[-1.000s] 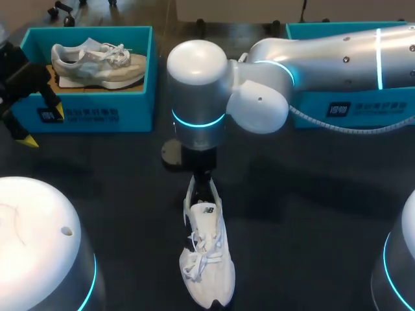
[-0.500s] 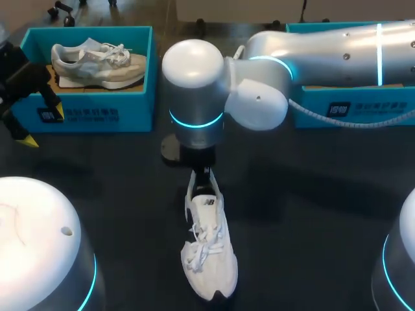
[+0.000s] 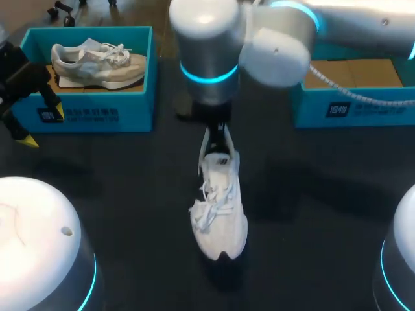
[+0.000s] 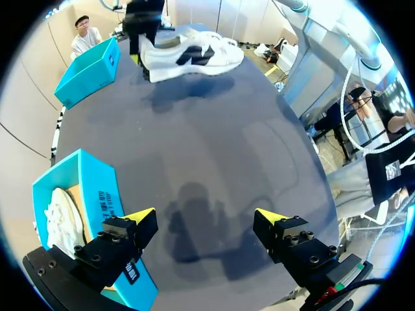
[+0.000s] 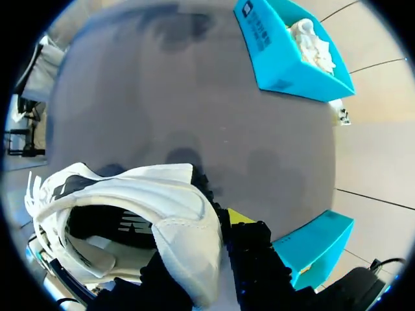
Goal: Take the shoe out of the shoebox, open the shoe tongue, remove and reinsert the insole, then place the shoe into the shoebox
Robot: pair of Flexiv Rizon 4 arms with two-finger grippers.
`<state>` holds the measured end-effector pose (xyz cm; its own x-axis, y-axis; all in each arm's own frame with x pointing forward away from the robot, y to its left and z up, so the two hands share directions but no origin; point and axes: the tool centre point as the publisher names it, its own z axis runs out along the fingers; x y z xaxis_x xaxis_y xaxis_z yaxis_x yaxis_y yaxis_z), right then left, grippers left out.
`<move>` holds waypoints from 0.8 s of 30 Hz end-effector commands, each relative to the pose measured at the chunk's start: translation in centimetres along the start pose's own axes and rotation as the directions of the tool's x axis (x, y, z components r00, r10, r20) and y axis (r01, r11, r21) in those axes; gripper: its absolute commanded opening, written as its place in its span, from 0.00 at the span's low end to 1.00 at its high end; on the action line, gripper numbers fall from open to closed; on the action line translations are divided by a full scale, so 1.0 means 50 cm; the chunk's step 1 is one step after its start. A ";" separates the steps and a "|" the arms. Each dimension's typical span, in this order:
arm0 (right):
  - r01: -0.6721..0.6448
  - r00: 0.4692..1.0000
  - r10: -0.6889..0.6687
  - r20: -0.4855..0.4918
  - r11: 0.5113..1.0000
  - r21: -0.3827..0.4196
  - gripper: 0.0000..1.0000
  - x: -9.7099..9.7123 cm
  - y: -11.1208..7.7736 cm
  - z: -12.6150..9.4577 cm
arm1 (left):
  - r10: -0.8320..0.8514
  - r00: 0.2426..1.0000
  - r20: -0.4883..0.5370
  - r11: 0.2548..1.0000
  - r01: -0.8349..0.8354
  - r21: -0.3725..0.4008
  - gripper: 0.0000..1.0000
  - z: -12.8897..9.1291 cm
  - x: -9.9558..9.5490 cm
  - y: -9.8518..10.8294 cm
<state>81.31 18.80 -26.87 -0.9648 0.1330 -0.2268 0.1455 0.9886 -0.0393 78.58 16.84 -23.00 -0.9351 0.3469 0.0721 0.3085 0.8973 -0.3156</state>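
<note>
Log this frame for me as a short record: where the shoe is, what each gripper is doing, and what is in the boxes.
white shoe: held by its heel, apparently lifted off the table, toe toward the robot
right gripper: jaws shut on the shoe's heel
left gripper: jaws open, empty, beside the left shoebox
left shoebox: holds a second shoe
right shoebox: bare cardboard floor where visible, the rest hidden
task stage: shoe out of a box; insole state cannot be told
</note>
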 end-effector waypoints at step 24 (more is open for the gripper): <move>-0.005 0.994 -0.007 0.105 0.994 0.111 0.00 -0.243 -0.132 -0.170 | 0.000 1.000 -0.002 1.000 0.000 -0.002 1.00 -0.001 0.001 0.000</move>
<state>88.80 12.71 -18.25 -0.9321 0.1197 -0.3417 0.1793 0.9725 -0.1484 78.58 16.83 -23.00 -0.9351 0.3471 0.0722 0.3087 0.8973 -0.3156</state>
